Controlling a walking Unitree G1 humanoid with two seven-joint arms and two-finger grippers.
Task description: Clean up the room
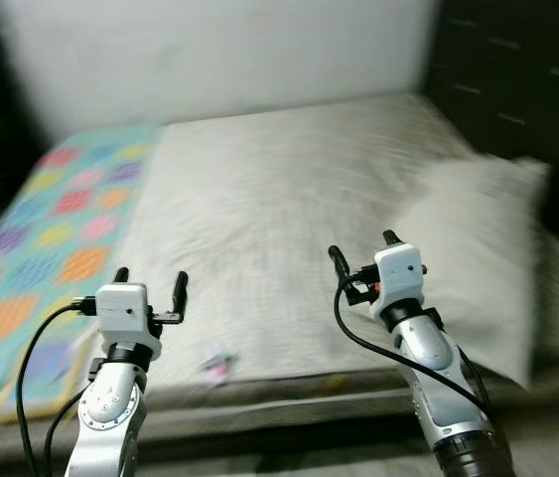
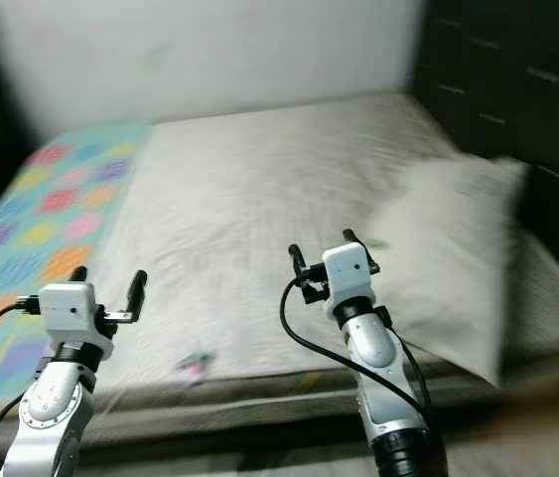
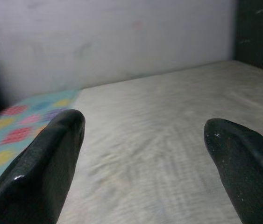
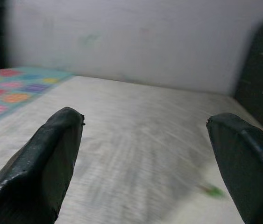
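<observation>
1. Bed [image 1: 259, 199] fills the scene ahead – bare pale mattress, head views blurred, so the camera is likely in motion.
2. Quilt [image 1: 51, 229], bright patchwork, lies flat along the bed's left side, reaching the near edge. Pillow [image 1: 478, 258] sits at the right, near the dark headboard [image 1: 517, 89], tilted and overhanging the mattress edge – looks out of place, a probable item to straighten.
3. Small pink-and-white scrap [image 1: 216, 366] on the mattress near the front edge, between the two arms. Too blurred to identify; probably litter to pick up.
4. A small green speck [image 4: 211, 190] on the pillow ahead of the right arm; cannot tell what it is.
5. Left gripper [image 1: 150, 285] raised over the near edge by the quilt; fingers spread wide, nothing between them.
6. Right gripper [image 1: 363, 251] raised over the mattress just beside the pillow; fingers likewise wide apart and empty.
7. Judgement: both arms held up and ready – approach stage, nothing grasped yet. The scrap is nearest the left gripper.
</observation>
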